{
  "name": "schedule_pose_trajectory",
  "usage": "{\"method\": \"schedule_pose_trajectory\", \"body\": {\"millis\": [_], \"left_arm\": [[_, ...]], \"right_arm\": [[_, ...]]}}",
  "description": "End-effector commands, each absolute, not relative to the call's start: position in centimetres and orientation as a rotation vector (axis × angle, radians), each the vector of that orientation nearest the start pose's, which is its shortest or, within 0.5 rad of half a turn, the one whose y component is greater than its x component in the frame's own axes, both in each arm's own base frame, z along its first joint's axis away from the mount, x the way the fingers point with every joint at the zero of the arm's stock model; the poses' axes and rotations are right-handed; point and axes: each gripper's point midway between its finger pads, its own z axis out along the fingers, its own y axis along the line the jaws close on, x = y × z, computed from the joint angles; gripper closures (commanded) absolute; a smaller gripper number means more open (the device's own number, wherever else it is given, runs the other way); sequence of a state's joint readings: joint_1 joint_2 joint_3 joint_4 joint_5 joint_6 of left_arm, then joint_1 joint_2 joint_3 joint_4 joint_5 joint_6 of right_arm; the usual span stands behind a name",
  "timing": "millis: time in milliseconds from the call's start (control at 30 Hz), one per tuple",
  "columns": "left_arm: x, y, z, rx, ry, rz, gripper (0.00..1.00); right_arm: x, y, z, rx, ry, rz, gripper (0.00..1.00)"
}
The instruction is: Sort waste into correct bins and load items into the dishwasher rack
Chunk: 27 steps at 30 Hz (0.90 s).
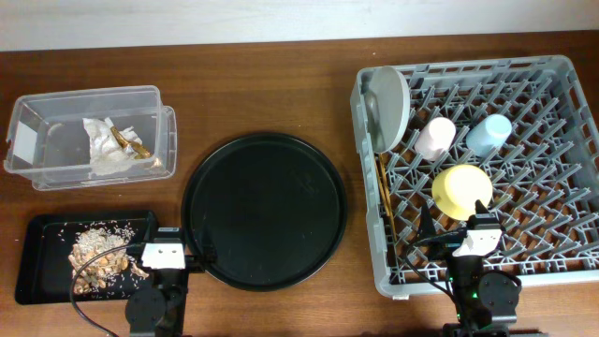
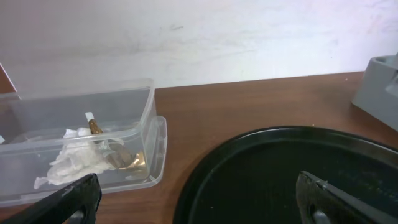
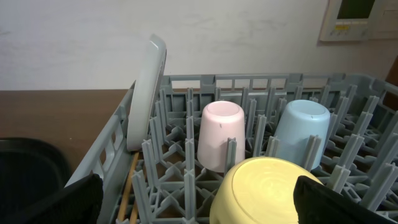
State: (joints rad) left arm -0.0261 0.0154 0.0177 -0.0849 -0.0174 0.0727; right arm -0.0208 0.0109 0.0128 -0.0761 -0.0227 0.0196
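Dishwasher rack [image 1: 487, 63]: holding grey plate [image 1: 388, 108], pink cup [image 1: 434, 138], blue cup [image 1: 489, 134], yellow bowl [image 1: 461, 191], chopsticks [image 1: 386, 192]. Showing left hand [image 2: 198, 202] and right hand [image 3: 199, 199] both released.

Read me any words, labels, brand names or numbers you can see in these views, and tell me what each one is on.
No text is readable in any view.
Wall panel: has a small screen and marks, too blurred to read.
Clear box: has a pale patch on its left end, with no lettering that can be made out.
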Motion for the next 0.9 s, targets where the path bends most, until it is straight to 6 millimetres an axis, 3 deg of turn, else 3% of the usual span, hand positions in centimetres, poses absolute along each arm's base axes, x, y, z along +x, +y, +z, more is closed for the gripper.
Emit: {"method": "schedule_pose_trajectory", "body": {"millis": [0,867], "left_arm": [[24.58,-0.42,15.62,0.129,1.646,0.102,0.01],[24.58,-0.50,15.63,0.120,1.646,0.086,0.01]], "right_arm": [[24.60,-0.39,15.59,0.030,1.648,0.010,0.02],[24.60,-0.39,15.59,0.030,1.648,0.010,0.02]]}}
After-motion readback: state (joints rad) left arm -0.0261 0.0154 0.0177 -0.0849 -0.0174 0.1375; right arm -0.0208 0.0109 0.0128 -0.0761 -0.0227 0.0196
